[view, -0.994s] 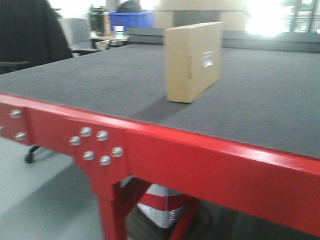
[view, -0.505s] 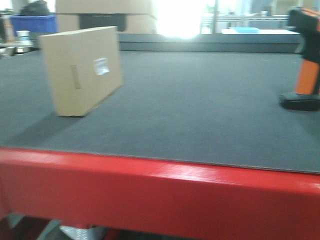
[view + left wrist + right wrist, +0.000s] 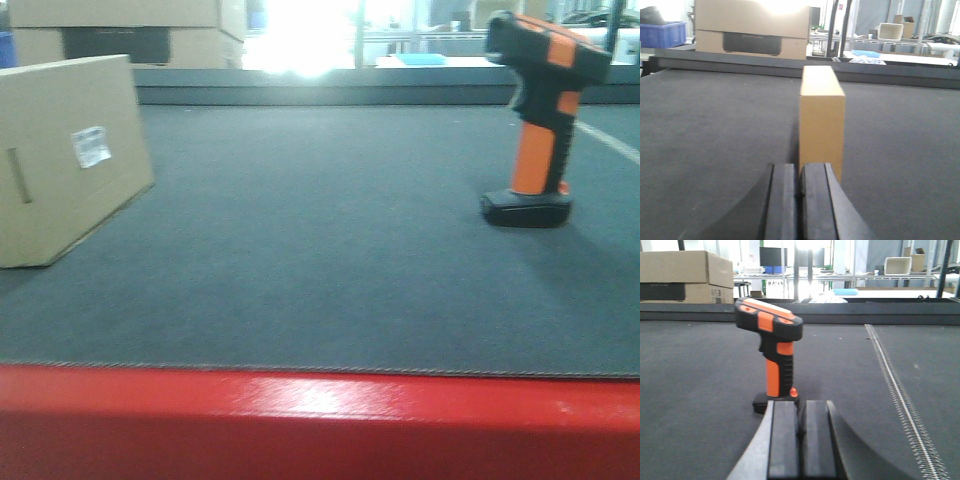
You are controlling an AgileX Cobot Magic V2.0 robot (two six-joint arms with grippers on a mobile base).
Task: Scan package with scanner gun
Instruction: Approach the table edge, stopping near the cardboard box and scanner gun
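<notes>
A tan cardboard package (image 3: 65,155) stands on edge at the left of the dark table, with a white label (image 3: 91,146) on its side. In the left wrist view the package (image 3: 822,122) stands just beyond my left gripper (image 3: 799,172), which is shut and empty. An orange and black scanner gun (image 3: 541,115) stands upright on its base at the right. In the right wrist view the scanner gun (image 3: 772,352) stands just ahead of my right gripper (image 3: 801,410), which is shut and empty. Neither gripper shows in the front view.
The table has a dark felt top (image 3: 330,220) and a red front edge (image 3: 320,420). A raised dark rail (image 3: 330,90) runs along the far side. Large cardboard boxes (image 3: 752,27) sit behind it. A zipper-like seam (image 3: 895,390) runs along the right of the surface.
The front view has swung to the right: the package slid from centre to the far left, and the scanner gun came fully into view at the right.
</notes>
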